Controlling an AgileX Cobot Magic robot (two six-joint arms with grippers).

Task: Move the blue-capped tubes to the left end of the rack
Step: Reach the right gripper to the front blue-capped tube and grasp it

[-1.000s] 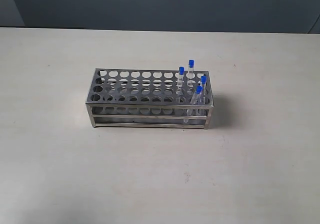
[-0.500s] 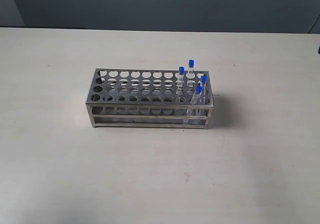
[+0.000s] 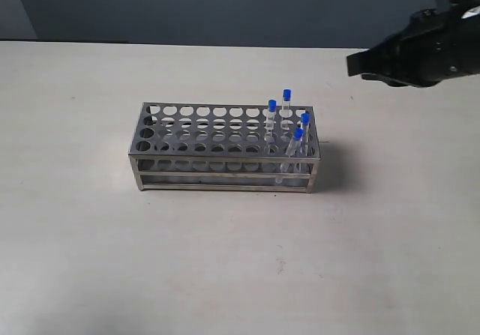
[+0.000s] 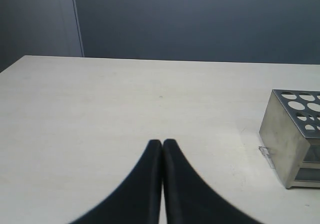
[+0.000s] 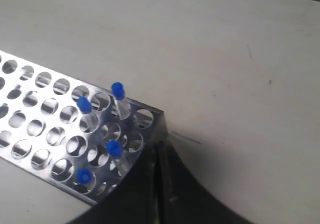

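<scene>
The silver metal rack [image 3: 187,136] stands mid-table, and several blue-capped tubes [image 3: 286,118] stand in holes at its right end. From the right wrist the rack [image 5: 45,134] and those blue-capped tubes [image 5: 114,149] lie to the left of the fingers. My right gripper [image 5: 159,149] is shut and empty, high above the table to the right of the rack; its arm [image 3: 420,50] shows at the upper right. My left gripper [image 4: 162,143] is shut and empty, hovering over bare table to the left of the rack [image 4: 282,134]. The left arm is out of the exterior view.
The pale table [image 3: 112,260] stretches on all sides of the rack. A dark wall [image 3: 225,5] runs behind the table's far edge. Nothing else stands on the table.
The right arm has come into the exterior view at the upper right; half a second ago it was out of sight. The rack and tubes have not moved.
</scene>
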